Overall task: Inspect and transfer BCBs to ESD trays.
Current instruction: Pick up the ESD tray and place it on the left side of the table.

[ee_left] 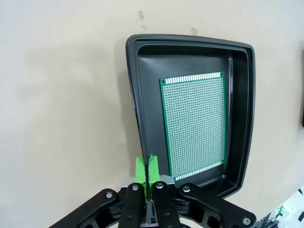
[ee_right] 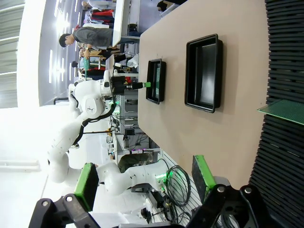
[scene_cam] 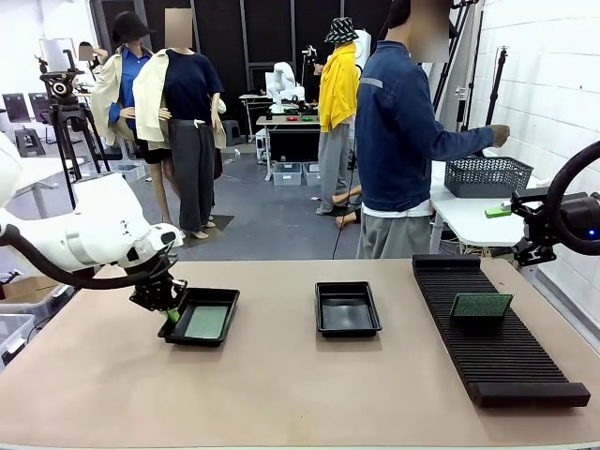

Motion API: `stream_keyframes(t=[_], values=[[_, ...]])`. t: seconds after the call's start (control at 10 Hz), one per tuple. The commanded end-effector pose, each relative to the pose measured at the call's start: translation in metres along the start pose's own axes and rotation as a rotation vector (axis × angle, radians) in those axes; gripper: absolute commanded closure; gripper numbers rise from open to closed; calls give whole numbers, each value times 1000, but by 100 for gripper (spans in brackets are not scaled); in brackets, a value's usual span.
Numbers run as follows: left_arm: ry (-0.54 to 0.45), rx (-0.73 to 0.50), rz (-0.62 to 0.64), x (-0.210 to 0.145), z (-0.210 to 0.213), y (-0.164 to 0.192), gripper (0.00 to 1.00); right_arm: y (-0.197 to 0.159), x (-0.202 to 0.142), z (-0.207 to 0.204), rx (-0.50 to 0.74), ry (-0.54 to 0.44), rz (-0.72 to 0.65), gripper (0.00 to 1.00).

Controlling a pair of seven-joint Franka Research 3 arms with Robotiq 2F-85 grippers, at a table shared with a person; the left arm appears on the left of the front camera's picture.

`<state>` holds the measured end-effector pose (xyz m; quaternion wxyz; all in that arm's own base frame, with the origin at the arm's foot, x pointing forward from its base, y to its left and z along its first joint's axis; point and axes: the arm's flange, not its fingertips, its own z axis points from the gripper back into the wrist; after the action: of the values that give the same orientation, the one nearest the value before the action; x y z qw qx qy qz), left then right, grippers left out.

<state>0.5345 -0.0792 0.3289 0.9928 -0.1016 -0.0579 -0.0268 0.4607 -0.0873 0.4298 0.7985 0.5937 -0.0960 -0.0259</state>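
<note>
A green BCB [scene_cam: 206, 322] lies flat inside the left ESD tray [scene_cam: 202, 293]. My left gripper [scene_cam: 172, 315] hangs at that tray's left rim. In the left wrist view its green pads [ee_left: 140, 169] are closed on the rim of the tray [ee_left: 242, 118] beside the BCB [ee_left: 194, 126]. The middle ESD tray [scene_cam: 347, 287] holds nothing. A second BCB [scene_cam: 481, 306] stands on edge in the black slotted rack [scene_cam: 497, 347]. My right gripper [scene_cam: 511, 220] is open in the air beyond the rack's far end, its fingers [ee_right: 88, 185] wide apart.
A person in a denim jacket [scene_cam: 398, 131] stands at the table's far side, one hand near a dark mesh basket [scene_cam: 487, 175] on a white side table. Bare tabletop lies in front of the trays and between them.
</note>
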Motion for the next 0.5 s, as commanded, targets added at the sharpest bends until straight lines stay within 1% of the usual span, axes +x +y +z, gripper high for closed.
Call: stream_keyframes(t=[0.0,0.2,0.4], values=[[6,-46,-14,-4,10,24,100,1,1,-1,-3,-2,-8,0],[-11,-75,-4,-5,22,50,100,1,1,-1,-3,-2,-8,0],[-18,-71,11,-5,32,74,100,1,1,-1,-3,-2,-8,0]])
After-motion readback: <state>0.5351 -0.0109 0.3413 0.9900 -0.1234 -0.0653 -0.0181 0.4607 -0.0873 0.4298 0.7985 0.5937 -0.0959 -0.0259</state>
